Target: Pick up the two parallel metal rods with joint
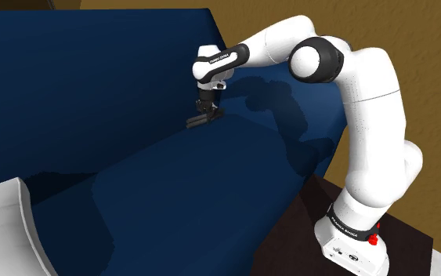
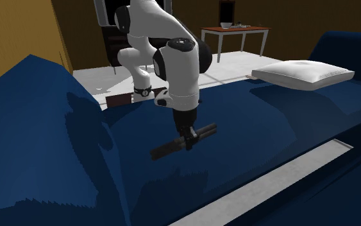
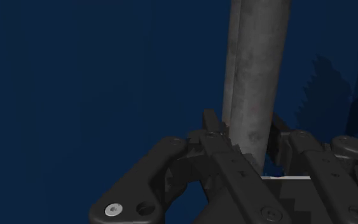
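The rods point(image 2: 163, 149), a dark grey pair lying side by side, are sitting crosswise in the gripper point(image 2: 188, 140), whose black fingers point(image 3: 217, 135) are pressing on them from both sides near the middle of their length. In the wrist view the rods point(image 3: 257, 70) are running straight away from the gripper point(image 3: 250, 143) over blue cloth. They are hanging level over the seat of the blue sofa point(image 2: 57, 160), seemingly just above it, close to where seat and backrest are meeting in the shoulder view point(image 1: 193, 121). The white arm point(image 1: 367, 102) is reaching over from its stand point(image 1: 293, 235). A white pillow point(image 2: 304, 72) is lying on the sofa, well apart.
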